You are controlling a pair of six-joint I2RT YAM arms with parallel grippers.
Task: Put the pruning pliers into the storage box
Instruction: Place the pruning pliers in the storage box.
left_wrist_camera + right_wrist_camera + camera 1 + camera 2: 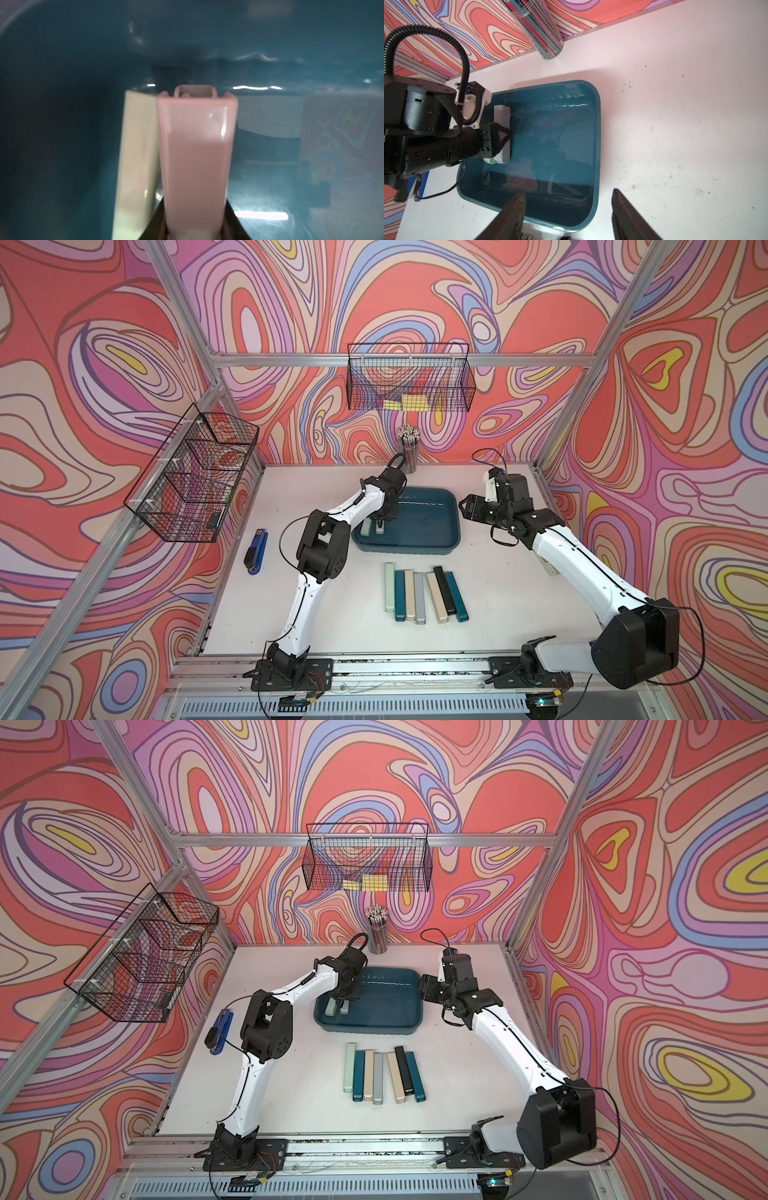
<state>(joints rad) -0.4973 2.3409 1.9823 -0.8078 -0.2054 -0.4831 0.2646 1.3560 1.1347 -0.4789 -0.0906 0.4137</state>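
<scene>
The dark teal storage box [424, 522] [386, 1006] [598, 135] lies mid-table. My left gripper [380, 526] [344, 1006] [195, 228] is low inside its left end, shut on a grey pruning pliers [380, 529] [197, 145] [502, 116], which looks pinkish in the left wrist view. A pale green pliers [365, 527] [137, 166] lies in the box right beside it. Several more pliers [424, 593] [384, 1073] lie in a row on the table in front of the box. My right gripper [467, 508] [424, 986] [568, 190] hovers open and empty at the box's right end.
A blue-and-black stapler [257, 551] lies at the table's left. A cup of pencils [409, 450] stands behind the box at the back wall. Black wire baskets hang on the back wall [409, 381] and on the left frame [195, 477].
</scene>
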